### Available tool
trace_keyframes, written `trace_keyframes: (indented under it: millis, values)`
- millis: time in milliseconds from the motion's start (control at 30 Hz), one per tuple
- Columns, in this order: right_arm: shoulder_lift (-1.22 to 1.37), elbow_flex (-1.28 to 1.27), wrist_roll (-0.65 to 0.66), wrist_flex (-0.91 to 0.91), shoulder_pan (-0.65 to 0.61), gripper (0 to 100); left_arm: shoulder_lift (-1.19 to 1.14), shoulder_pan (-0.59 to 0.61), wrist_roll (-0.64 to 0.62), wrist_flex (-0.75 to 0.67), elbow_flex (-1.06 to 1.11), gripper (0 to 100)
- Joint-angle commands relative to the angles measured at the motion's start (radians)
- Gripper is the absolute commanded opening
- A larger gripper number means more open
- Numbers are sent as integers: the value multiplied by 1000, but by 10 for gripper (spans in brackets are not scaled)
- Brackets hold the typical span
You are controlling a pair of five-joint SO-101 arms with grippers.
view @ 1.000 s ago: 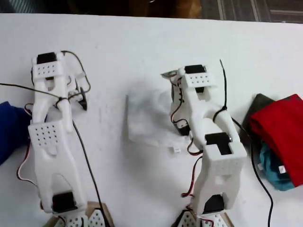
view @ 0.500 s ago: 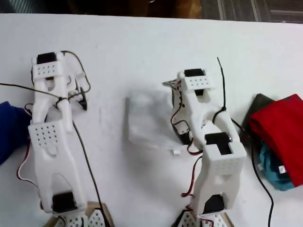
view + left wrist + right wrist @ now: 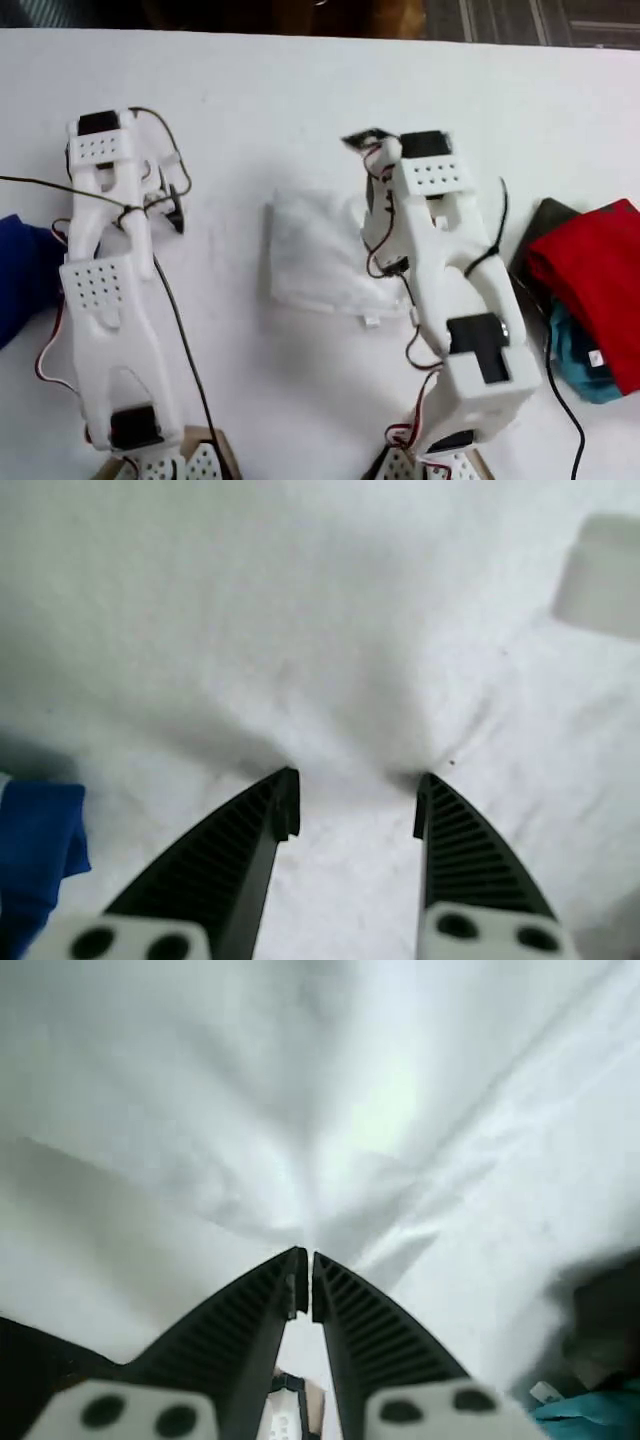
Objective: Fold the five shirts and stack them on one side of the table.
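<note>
The white shirt [image 3: 315, 250] lies mid-tabletop [image 3: 250, 90], one edge bunched at the right pincer [image 3: 306, 1285], whose jaws are all but closed and pinch the cloth. It is a rumpled rectangle with creases fanning out. The left pincer [image 3: 355, 805] is partly open, holding nothing.

Five garments are lying on the one table [image 3: 250, 90]: one white shirt [image 3: 315, 255], one red shirt [image 3: 590, 270], one teal shirt [image 3: 582, 372], one dark garment [image 3: 545, 225] and one blue shirt [image 3: 22, 275]. Two robot arms are standing at it, one left arm [image 3: 100, 290] and one right arm [image 3: 440, 250]. Each is carrying one gripper, the left gripper [image 3: 355, 805] and the right gripper [image 3: 307, 1285], so two grippers in all.
</note>
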State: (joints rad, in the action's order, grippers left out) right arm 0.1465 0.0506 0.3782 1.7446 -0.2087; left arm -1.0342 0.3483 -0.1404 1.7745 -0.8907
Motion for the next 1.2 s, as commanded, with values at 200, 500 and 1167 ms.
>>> trace_keyframes:
  millis: [200, 500, 1167]
  values:
    - [85, 275, 64, -214, 62, 18, -8, 5, 6, 2, 4, 194]
    - [529, 669, 64, -145, 111, 18, -8, 5, 6, 2, 4, 194]
    - [776, 1120, 66, 25, 208, 18, -8, 5, 6, 0, 4, 194]
